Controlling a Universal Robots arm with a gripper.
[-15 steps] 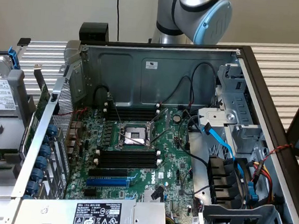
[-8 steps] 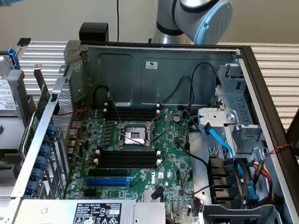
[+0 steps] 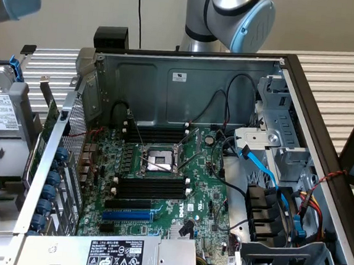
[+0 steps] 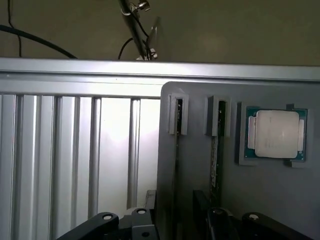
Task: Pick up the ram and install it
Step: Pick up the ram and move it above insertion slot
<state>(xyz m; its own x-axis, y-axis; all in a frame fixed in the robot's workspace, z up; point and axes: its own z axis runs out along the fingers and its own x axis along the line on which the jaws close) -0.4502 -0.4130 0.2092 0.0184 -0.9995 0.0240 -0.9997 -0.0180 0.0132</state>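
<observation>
Standing on its long edge in a slot of the grey holder point(image 4: 280, 200), the ram point(image 4: 215, 160) presents a thin dark-green edge, just beside the processor chip point(image 4: 276, 133). The gripper point(image 4: 181, 225) hangs near it, fingers spread wide and holding nothing.

Green motherboard point(image 3: 203, 190), black memory slots point(image 3: 150, 186) with white end clips, one long blue slot point(image 3: 126, 215). Bare grey steel chassis point(image 3: 168, 88). Light-blue cable point(image 3: 266, 171), red and yellow wires point(image 3: 316, 203). White label point(image 3: 115, 255) with black print. Silver arm point(image 3: 229, 0) with pale-blue caps. Ribbed silver table point(image 4: 60, 150), plain matte grey tray point(image 4: 195, 190). Ram point(image 4: 215, 165) seen edge-on, probably dark green. Silver-lidded processor point(image 4: 276, 134) on a teal-green board.
</observation>
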